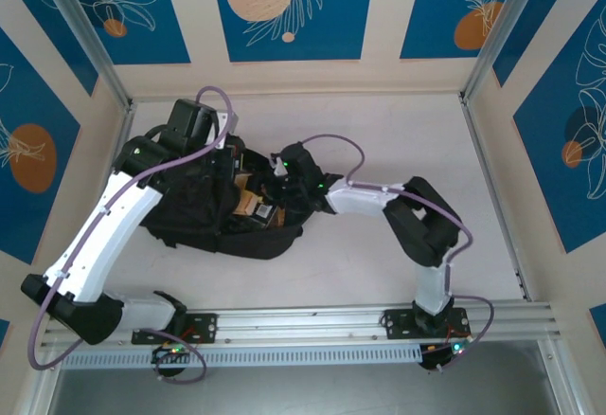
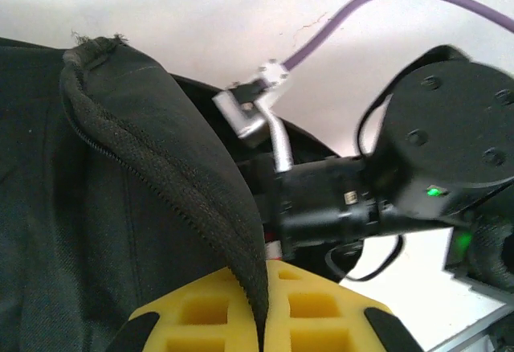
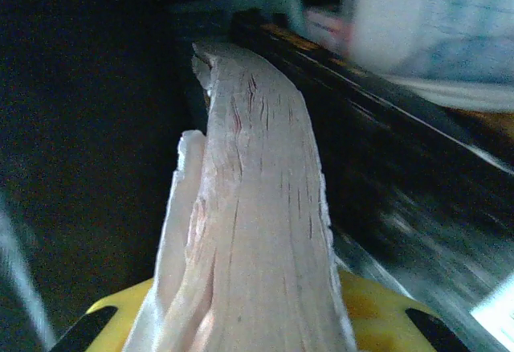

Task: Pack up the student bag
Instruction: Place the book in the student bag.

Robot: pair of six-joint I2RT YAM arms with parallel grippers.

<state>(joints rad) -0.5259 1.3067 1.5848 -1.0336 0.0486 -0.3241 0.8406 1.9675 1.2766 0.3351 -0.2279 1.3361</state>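
Note:
The student bag (image 1: 189, 216) is a black fabric backpack lying on the left half of the white table, its opening turned to the right. My left gripper (image 2: 263, 308) is shut on the bag's zippered rim (image 2: 173, 175) and holds that edge up. My right gripper (image 1: 273, 190) reaches into the opening. Its yellow fingers (image 3: 377, 308) are shut on a pale, worn book (image 3: 257, 207) that stands on edge in the dark interior. More books (image 1: 252, 205) lie inside, among them a flat black one (image 3: 377, 119) and a white-and-blue one (image 3: 434, 22).
The right arm's black wrist (image 2: 337, 199) crosses close in front of my left gripper. A metal rail (image 1: 312, 325) runs along the near table edge. Frame posts (image 1: 488, 50) and patterned walls close the sides and back. Bare table (image 1: 398, 140) lies right of the bag.

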